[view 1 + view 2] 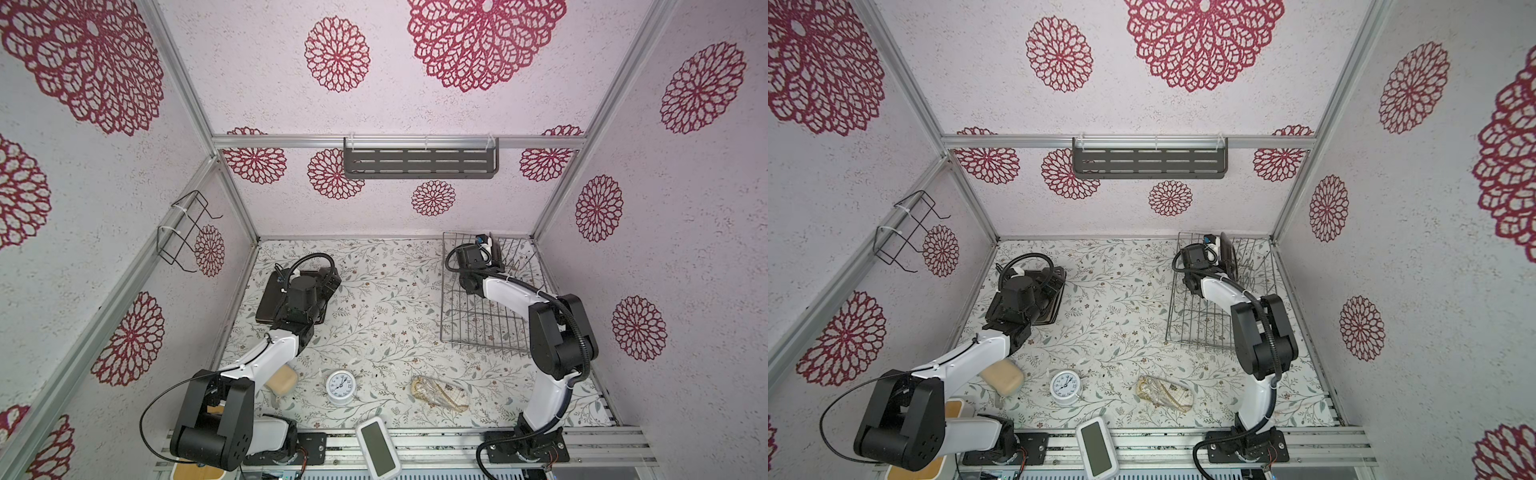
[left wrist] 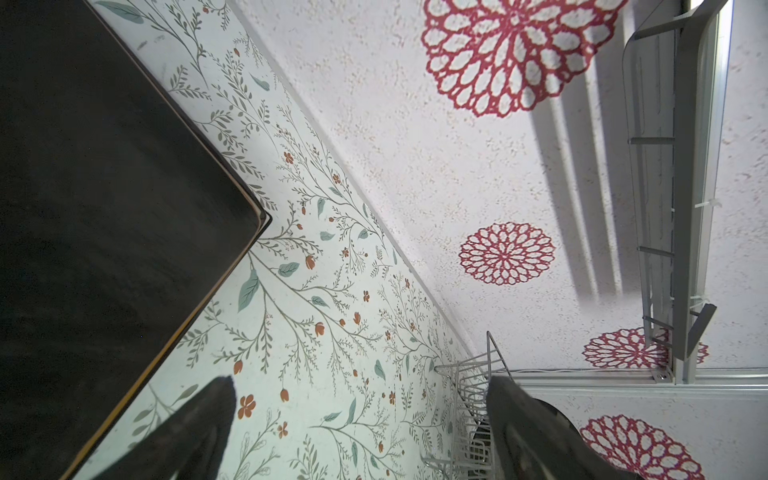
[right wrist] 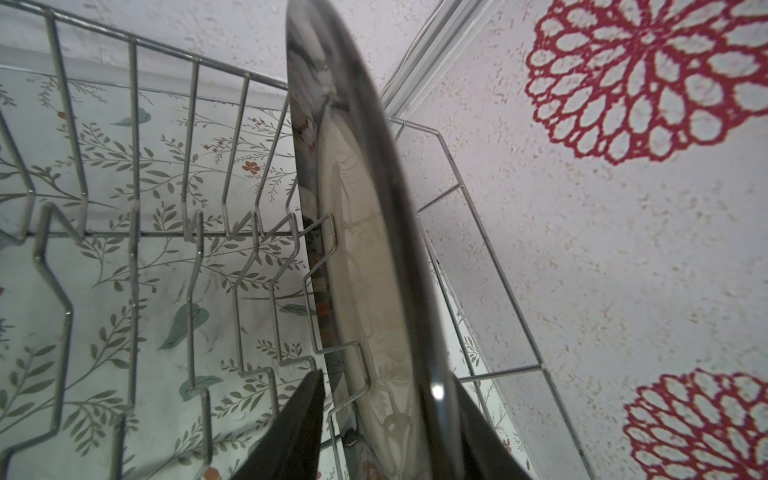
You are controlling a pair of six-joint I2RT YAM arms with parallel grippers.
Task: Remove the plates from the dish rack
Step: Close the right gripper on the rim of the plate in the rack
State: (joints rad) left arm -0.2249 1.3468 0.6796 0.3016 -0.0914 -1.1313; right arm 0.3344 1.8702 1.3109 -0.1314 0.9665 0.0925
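Lines up on last racked plate (image 3: 374, 270).
Straddles its rim with right fingers (image 3: 291, 428), gap showing, to lift clear of dish rack (image 1: 473, 328) tines; holds left fingers (image 2: 199, 424) wide beside unloaded dark plates (image 2: 104, 208).

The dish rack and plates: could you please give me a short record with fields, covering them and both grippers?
dish rack: right rear of the table, one plate visible in it
plate in rack: upright on edge, at the far end
right gripper: jaws either side of that plate's rim; grip unclear
dark square plate: flat on the table, left side
left gripper: open, empty, above the table beside the dark square plate
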